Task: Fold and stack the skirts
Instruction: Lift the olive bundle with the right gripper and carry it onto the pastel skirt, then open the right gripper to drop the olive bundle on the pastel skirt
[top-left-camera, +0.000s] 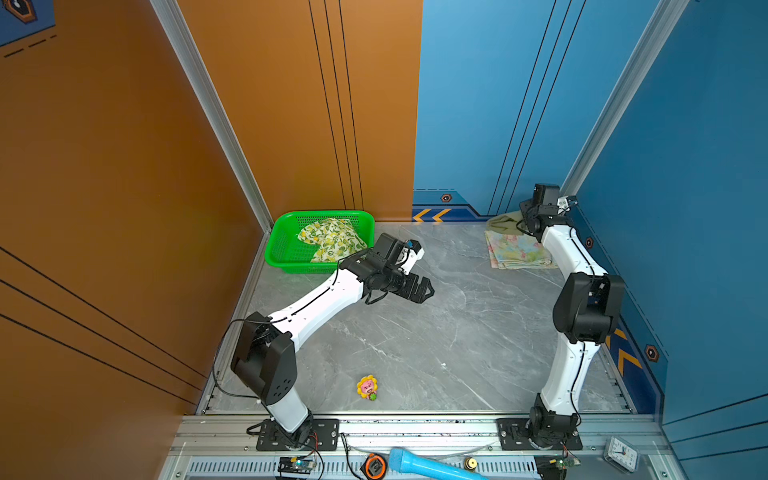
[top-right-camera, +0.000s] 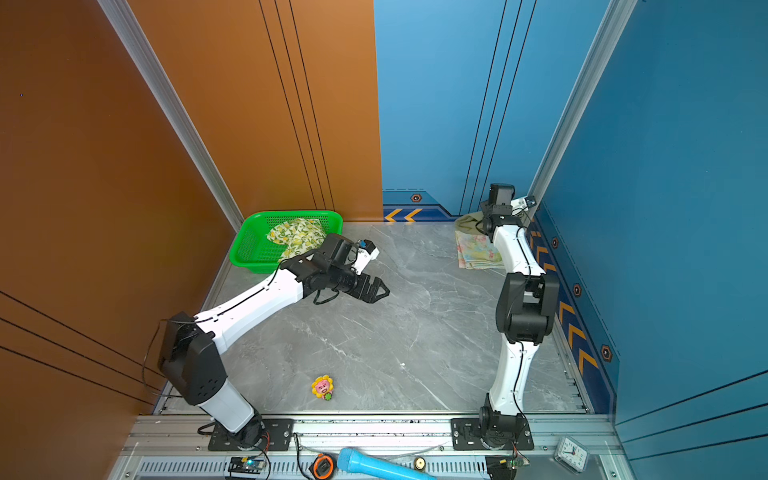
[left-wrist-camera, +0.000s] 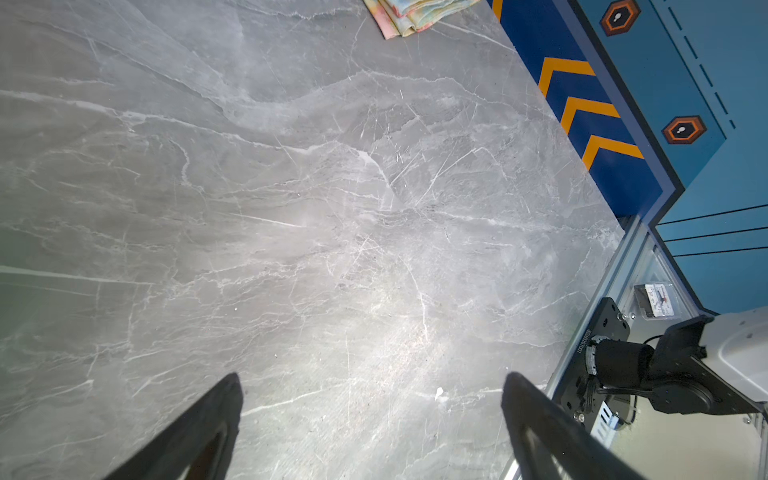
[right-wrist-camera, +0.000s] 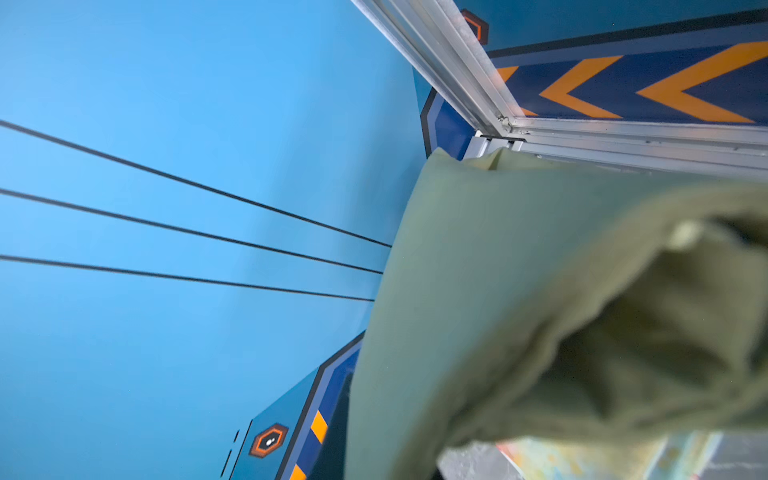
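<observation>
2 hands, left hand (left-wrist-camera: 374, 376) apart over table (left-wrist-camera: 291, 208), right hand (top-left-camera: 525, 226) clamped on olive skirt (right-wrist-camera: 540, 291)

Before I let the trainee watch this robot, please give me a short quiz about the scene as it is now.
1. True or false: the lemon skirt lies inside the green basket.
2. Which skirt lies folded flat on the table? A lemon skirt, B floral skirt, C olive skirt.
3. Fill in: the left gripper stands ____, holding nothing.
Key: 1 true; 2 B; 3 open.
</observation>
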